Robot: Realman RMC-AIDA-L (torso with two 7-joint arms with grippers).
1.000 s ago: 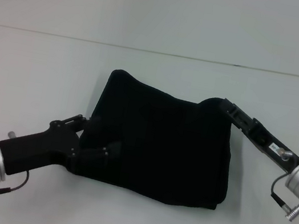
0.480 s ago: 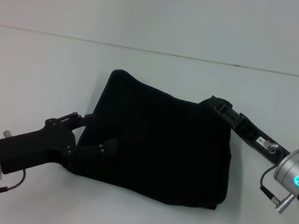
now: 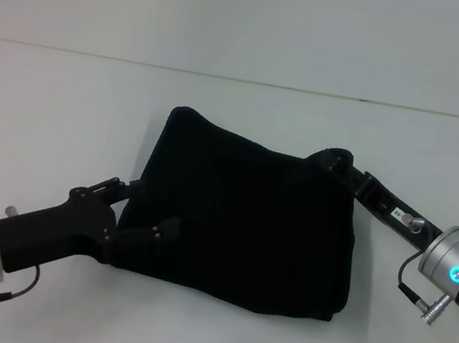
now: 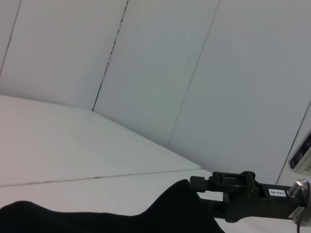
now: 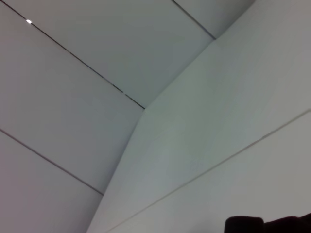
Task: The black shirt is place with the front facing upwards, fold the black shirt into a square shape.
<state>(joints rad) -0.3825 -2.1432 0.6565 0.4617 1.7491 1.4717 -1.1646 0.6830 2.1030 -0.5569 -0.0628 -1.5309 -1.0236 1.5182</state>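
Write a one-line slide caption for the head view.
Folded black shirt on a white table, left gripper at its near-left edge, right gripper at its far-right corner.

The left wrist view looked low across the white worktop toward pale wall panels divided by thin dark seams. A faint line ran across the worktop's surface. Nearest the camera, the black shirt lay as a dark, plain mass, its upper edge low at one end and rising into a hump at the other. Right at that raised part stood the right claw, black and blocky, its tip touching or buried in the cloth, so how its fingers stood could not be told. A small white label sat on its body, with a silver fitting behind it.
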